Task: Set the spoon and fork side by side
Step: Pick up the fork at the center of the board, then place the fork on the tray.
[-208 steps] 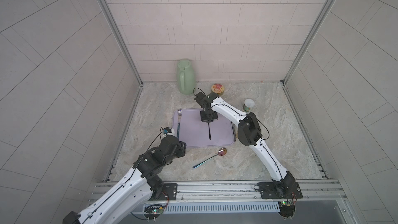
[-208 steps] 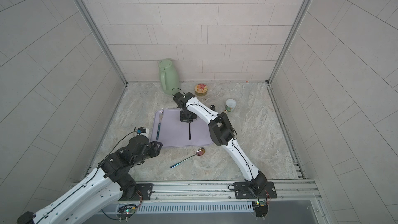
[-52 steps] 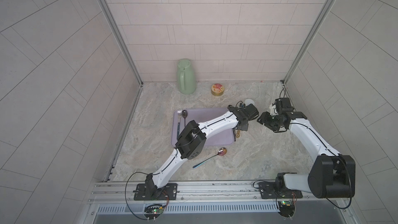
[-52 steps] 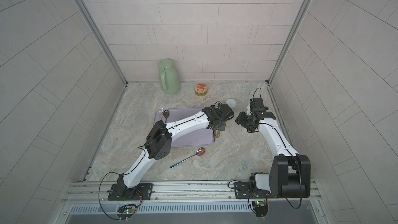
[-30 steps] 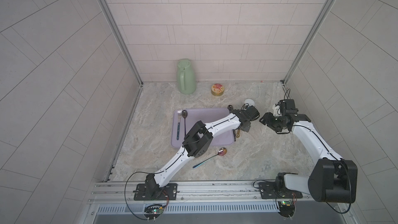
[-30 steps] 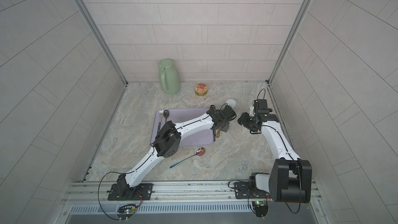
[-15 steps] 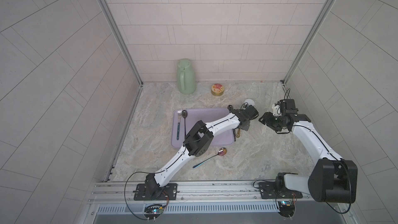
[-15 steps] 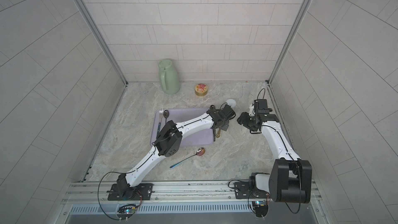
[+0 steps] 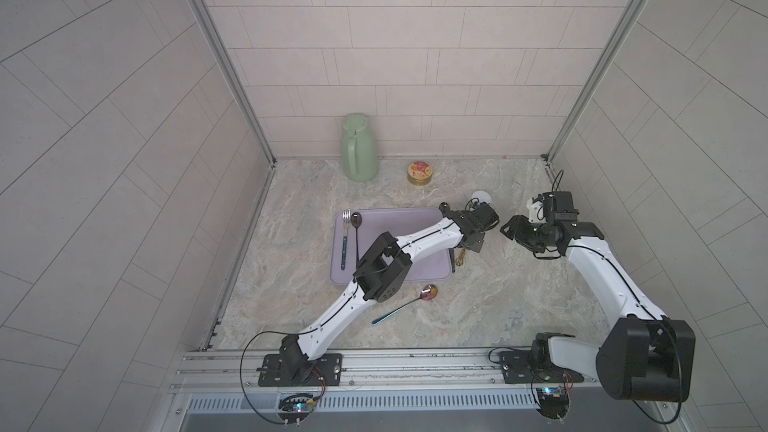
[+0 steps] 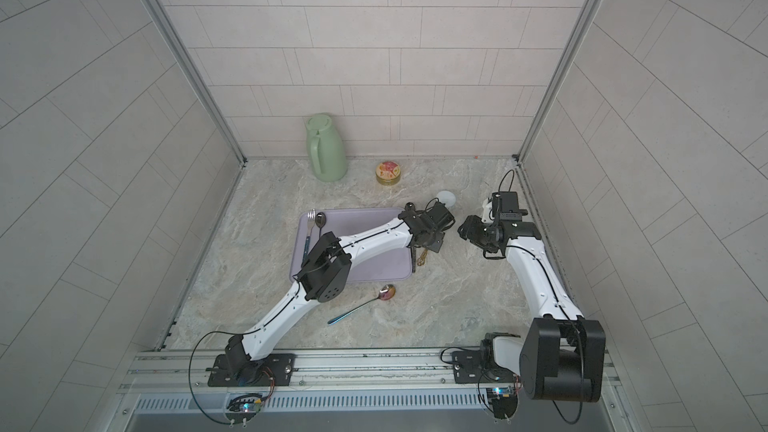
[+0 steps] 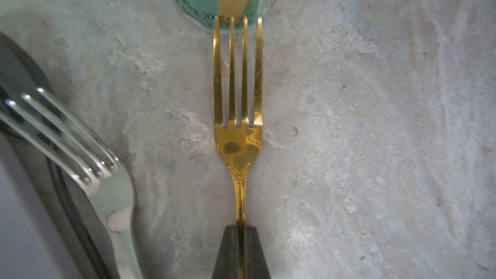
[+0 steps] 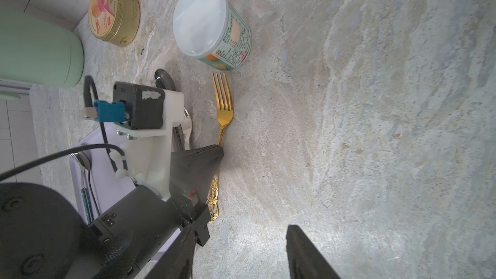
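Left gripper [image 11: 240, 228]: clamped tight on the handle of the gold fork [image 11: 238, 140], which lies on the marble top [image 9: 478, 309] just beside the lilac tray's [image 9: 399, 218] 3 o'clock edge. Right gripper [image 9: 508, 229]: jaws parted, holding nothing, at the fork's 3 o'clock. Iridescent spoon [image 9: 428, 292]: on the marble, at the tray's 5 o'clock.

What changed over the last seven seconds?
The left arm reached across the tray; the left gripper shut on the gold fork by its handle. The right gripper pulled away rightward, open. The black spoon went from mid-tray to beside the silver fork. Unmoved: jug, tin, rainbow spoon.
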`<state>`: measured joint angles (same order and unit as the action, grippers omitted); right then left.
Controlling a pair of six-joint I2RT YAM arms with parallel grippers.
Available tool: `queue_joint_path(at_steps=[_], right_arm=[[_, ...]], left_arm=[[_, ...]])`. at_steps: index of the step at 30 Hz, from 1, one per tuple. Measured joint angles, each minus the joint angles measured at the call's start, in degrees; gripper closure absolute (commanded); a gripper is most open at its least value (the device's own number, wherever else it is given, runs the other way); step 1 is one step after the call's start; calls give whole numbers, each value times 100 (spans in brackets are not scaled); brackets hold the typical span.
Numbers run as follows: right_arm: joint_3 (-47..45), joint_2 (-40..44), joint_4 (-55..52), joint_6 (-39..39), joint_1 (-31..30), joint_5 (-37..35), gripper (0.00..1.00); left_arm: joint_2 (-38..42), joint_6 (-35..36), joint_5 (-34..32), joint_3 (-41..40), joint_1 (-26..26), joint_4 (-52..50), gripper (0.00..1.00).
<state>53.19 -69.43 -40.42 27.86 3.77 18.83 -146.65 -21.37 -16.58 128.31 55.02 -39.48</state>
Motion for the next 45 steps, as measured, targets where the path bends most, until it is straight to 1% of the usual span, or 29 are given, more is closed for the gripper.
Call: queue_joint_path(at_steps=[5,11,17,25,30,34,40,45], right_arm=[[0,227,-136,2,0,9,42],[0,509,-348,20,0,7,42],[0,815,-546,72,0,35,42],[-11,846,-595,157,-9,146,42],[-92,787,-616,260,-162,173,42],[-96,726,-643,391,-431,105,43],[-177,699,-638,647,-935,-125,43],[-184,623,-640,787,-1207,-306,43]], left_arm=[[483,-168,120,-409,0,-87,99],[1408,-378,151,-721,-72,-175,99],[2662,-579,151,-1803,-422,-13,99],[3689,-848,111,-3821,-1296,323,98],[4092,-997,181,-4988,-1910,682,99],[4223,-1062,280,-5635,-2249,973,99],[4225,-1064,442,-6072,-2503,1320,99],[4221,-1034,542,-6306,-2680,1600,99]])
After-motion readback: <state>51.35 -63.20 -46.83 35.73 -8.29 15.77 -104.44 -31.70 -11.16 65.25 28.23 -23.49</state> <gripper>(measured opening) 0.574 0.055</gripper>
